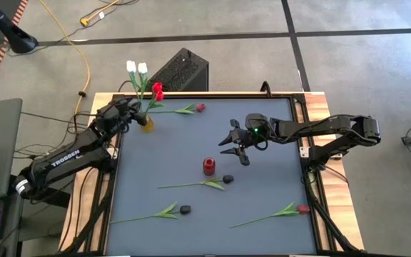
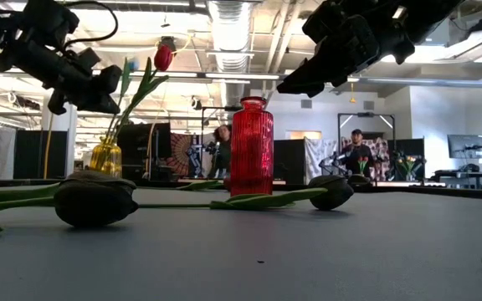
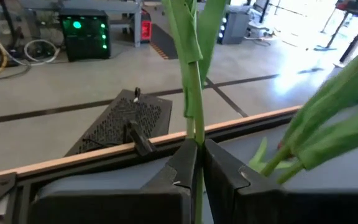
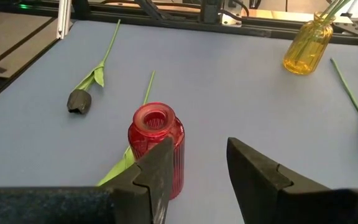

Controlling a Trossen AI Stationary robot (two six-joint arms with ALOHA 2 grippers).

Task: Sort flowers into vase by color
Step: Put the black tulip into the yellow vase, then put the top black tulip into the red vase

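Note:
A yellow glass vase [image 1: 146, 123] stands at the table's far left with white [image 1: 137, 68] and red tulips [image 1: 158, 91] in it. My left gripper [image 1: 134, 114] is beside its mouth, shut on a green stem. A red ribbed vase [image 1: 208, 166] stands mid-table. My right gripper [image 1: 237, 145] hovers open just beyond it, touching nothing; in the right wrist view its left finger partly covers the red vase [image 4: 156, 146]. Two near-black tulips [image 1: 227, 178] [image 1: 185, 209] and two red ones [image 1: 200, 108] [image 1: 303, 209] lie flat on the mat. My left gripper [image 3: 199, 158] pinches a thin green stem [image 3: 194, 127] between its two fingers. The fingers lie across the stem, which rises upright past them with a long leaf [image 3: 182, 31]. Its head is outside the wrist view and so is its lower end.
A black perforated box [image 1: 180, 70] sits on the floor beyond the table's far edge. The mat has a raised metal frame [image 1: 302, 128] around it. Open mat lies between the red vase and the near edge, crossed by the lying stems. People stand far off in the room [image 2: 356, 150].

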